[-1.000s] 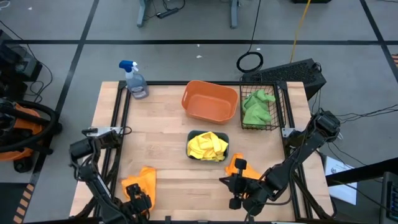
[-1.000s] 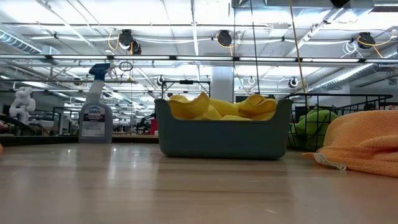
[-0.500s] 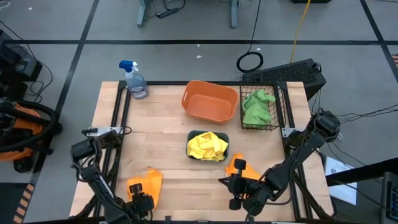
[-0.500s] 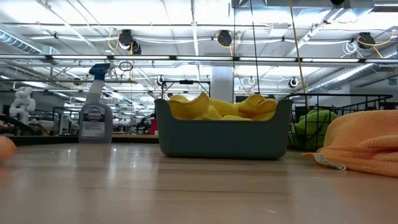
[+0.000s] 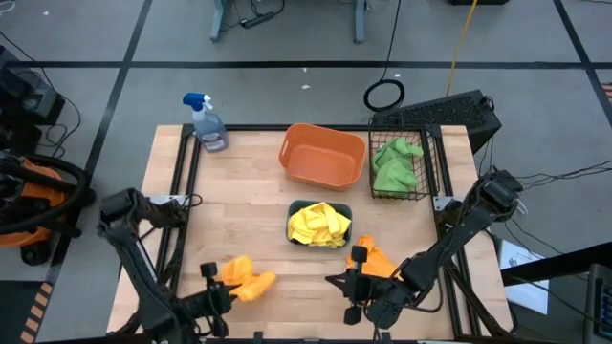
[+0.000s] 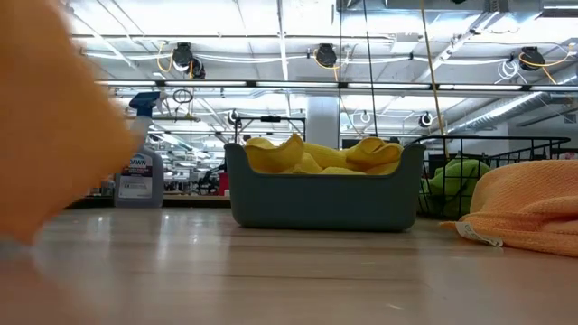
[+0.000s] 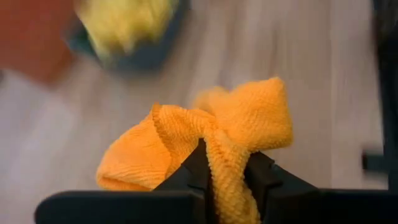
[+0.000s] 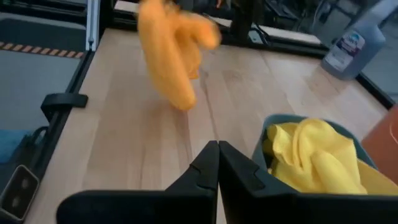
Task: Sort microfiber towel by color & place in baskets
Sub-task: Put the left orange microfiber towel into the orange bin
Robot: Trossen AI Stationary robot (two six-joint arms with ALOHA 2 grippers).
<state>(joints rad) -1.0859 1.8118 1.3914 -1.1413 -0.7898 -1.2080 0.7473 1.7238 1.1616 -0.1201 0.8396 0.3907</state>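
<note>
left gripper clamped on a bunched orange towel, near table's front edge, left of centre; cloth's long axis runs roughly left-right in high view, free end toward the teal tray. right gripper pinched shut, nothing in it, at front edge just beside 2nd orange towel. tray holds yellow towels, centre. orange tub behind it. green towel in wire basket, back right.

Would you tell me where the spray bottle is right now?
In the high view, the spray bottle stands at the table's far left corner, left of the orange tub.
</note>
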